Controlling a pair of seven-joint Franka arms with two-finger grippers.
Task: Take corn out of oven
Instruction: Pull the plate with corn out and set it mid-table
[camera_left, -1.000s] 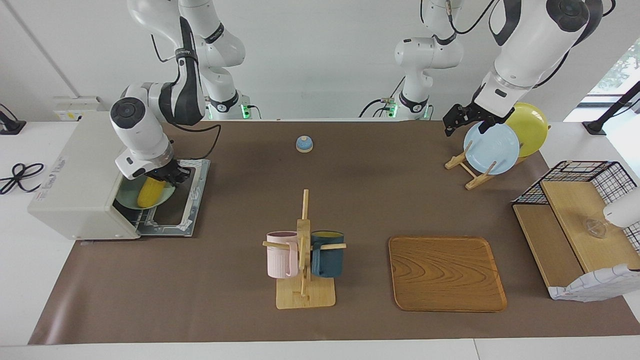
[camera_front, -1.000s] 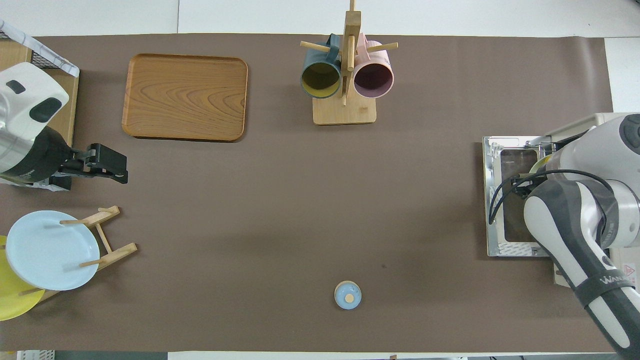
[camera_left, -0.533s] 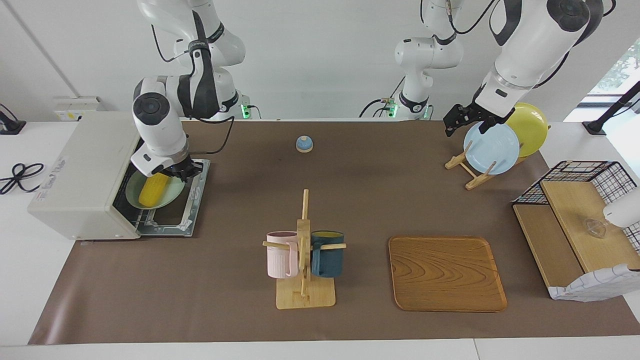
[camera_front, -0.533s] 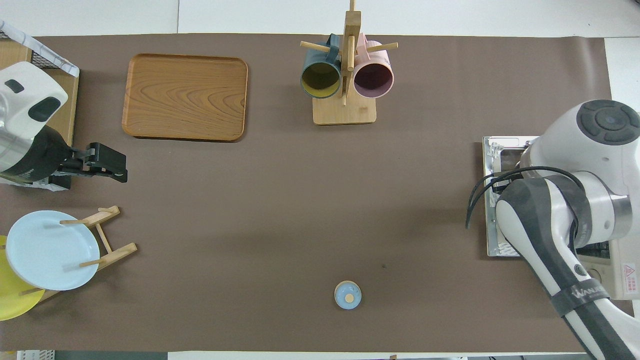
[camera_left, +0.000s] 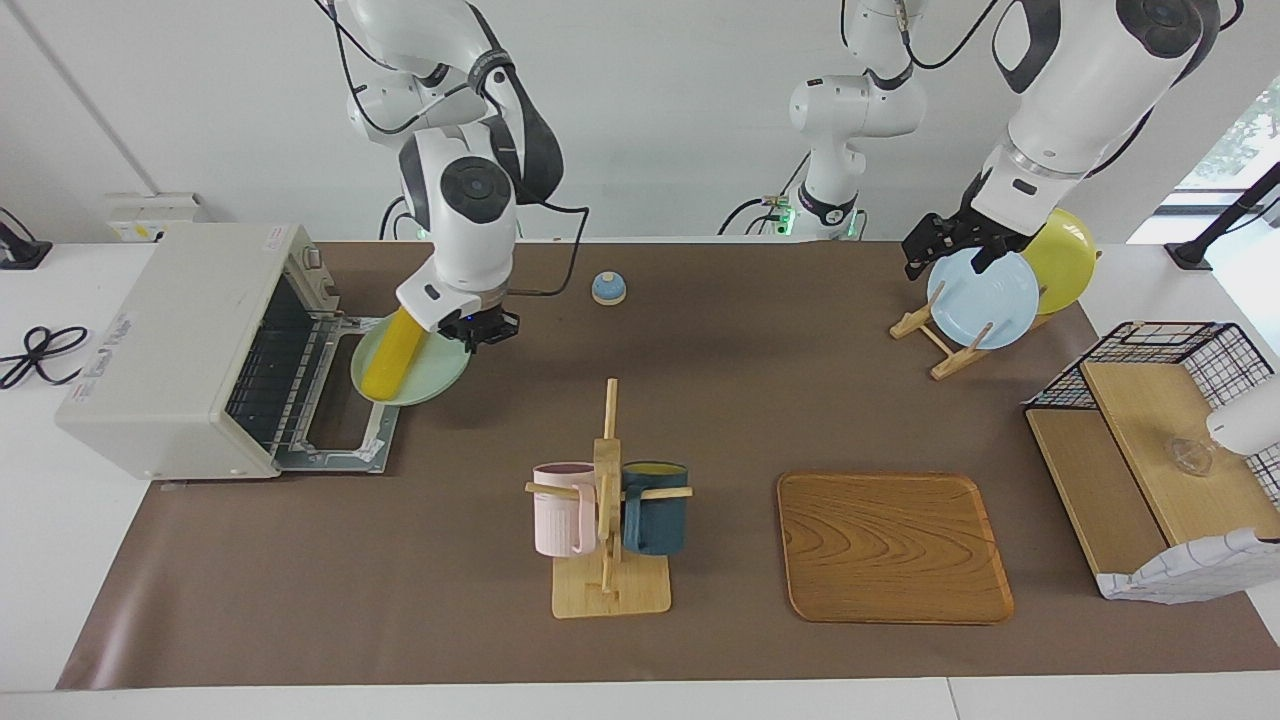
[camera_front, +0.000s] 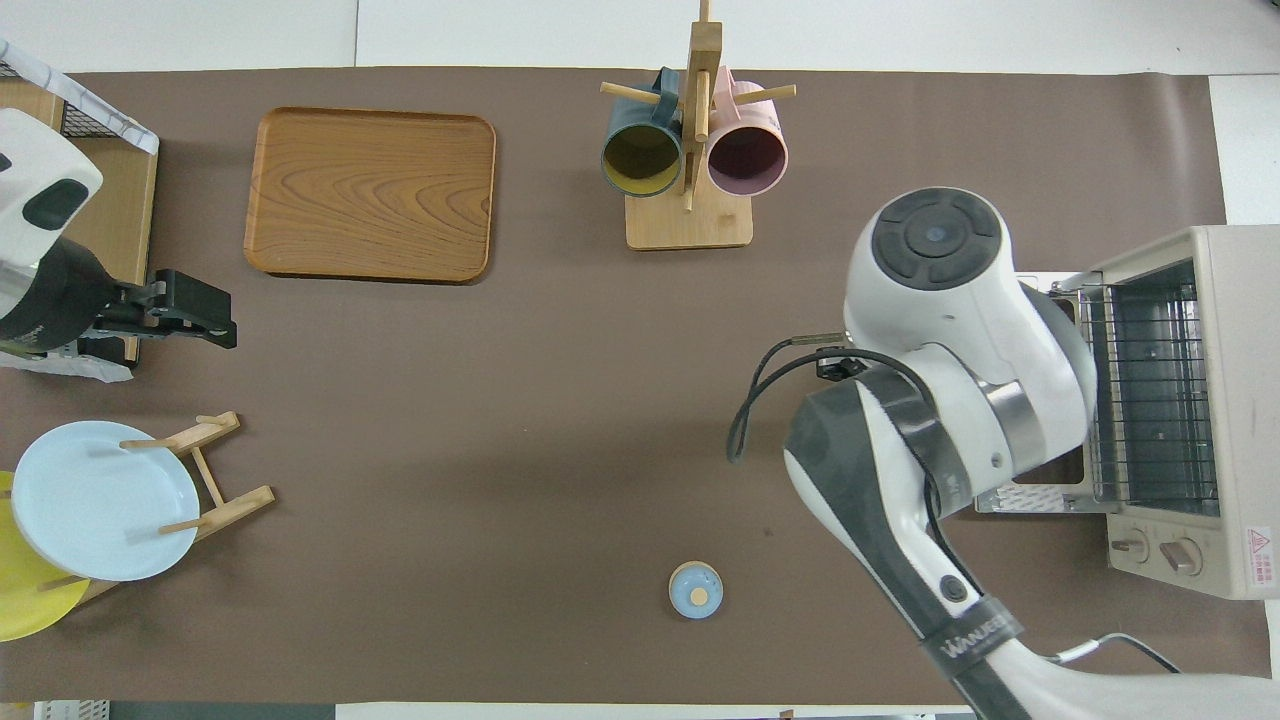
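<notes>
Your right gripper (camera_left: 478, 328) is clamped shut on the rim of a pale green plate (camera_left: 425, 372), and the corn (camera_left: 392, 353) rides on that plate, lying slantwise with its upper end tucked under the wrist. Plate and cob are in the air, clear of the oven (camera_left: 180, 345) and over the edge of its dropped door (camera_left: 352, 440), just in front of the open mouth. So the corn is out; what remains, as I read it, is a clean set-down.

Keep the plate level as you carry it. The cob is round and only resting there, so any tilt toward the mat (camera_left: 700, 400) could roll it off. Move slowly toward open mat near the bell (camera_left: 608, 287), well clear of the mug rack (camera_left: 607, 500), lower until the plate sits flat, and only then let go.

Your left gripper (camera_left: 945, 240) waits with fingers spread, beside the dish rack.

Trust the facing view here: it shows plate, cob and grip plainly. In the overhead view the right arm's wrist covers all three. What the overhead view gives you instead is the bare wire rack (camera_front: 1150, 390) inside the oven, nothing left on it.
</notes>
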